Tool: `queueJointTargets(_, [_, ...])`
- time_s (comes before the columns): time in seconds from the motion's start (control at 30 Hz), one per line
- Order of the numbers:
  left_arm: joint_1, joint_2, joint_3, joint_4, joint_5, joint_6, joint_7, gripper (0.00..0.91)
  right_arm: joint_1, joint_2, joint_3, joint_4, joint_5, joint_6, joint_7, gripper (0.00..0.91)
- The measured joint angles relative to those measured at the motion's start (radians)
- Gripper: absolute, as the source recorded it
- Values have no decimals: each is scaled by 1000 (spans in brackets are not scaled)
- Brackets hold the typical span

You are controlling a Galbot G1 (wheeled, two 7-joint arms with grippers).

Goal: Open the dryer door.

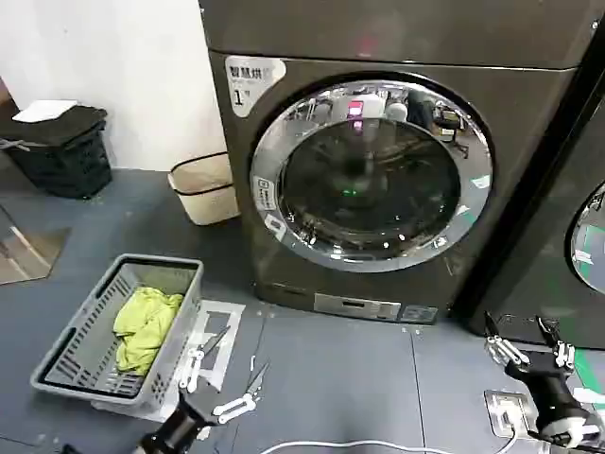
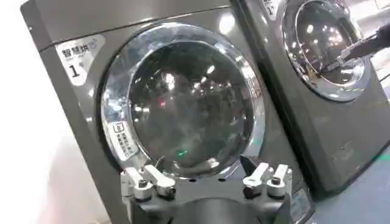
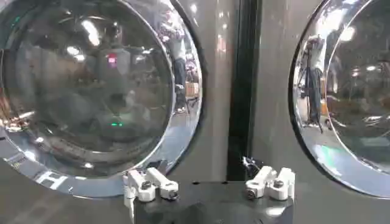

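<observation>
Low at the near edge of the head view, the left gripper (image 1: 219, 378) is hovering over the grey floor (image 1: 340, 378) with its dark-tipped fingers spread wide, nothing between them. It is sitting just beside a grey plastic laundry basket (image 1: 85, 331) that is holding a crumpled yellow-green cloth (image 1: 144, 326). In the left wrist view the same gripper (image 2: 206, 181) is pointing straight at the machine, jaws apart, well short of touching it.

Off to the other side, the right gripper (image 1: 527, 342) is held up at about the height of the dryer door in front of the gap between the two machines, its fingers also spread and empty. In the right wrist view that gripper (image 3: 210, 183) is facing the dark seam between the machines.

Beyond both grippers, the dryer door (image 1: 371, 170) is sitting closed, flush against the front of the grey-brown machine (image 1: 529, 123) labelled "1", its chrome rim reflecting the room and its dark glass showing small red and green lights. A second chrome-rimmed door (image 1: 588, 236) of the black neighbouring machine is showing partly at the right edge. Farther back on the left, a beige bin (image 1: 203, 189) and a black crate (image 1: 61, 147) are standing against the white wall.
</observation>
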Motion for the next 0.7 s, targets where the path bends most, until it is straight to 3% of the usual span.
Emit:
queueJointTargets(0.37, [25,5,-15,-33,0,1,-2,907,102,-121,-84,-67,-5,76,-54,907])
queueJointTargets(0.7, [51,-15,-34,-70,3,5,-4,907,259,-265,-172,-182,118,147,-148,907])
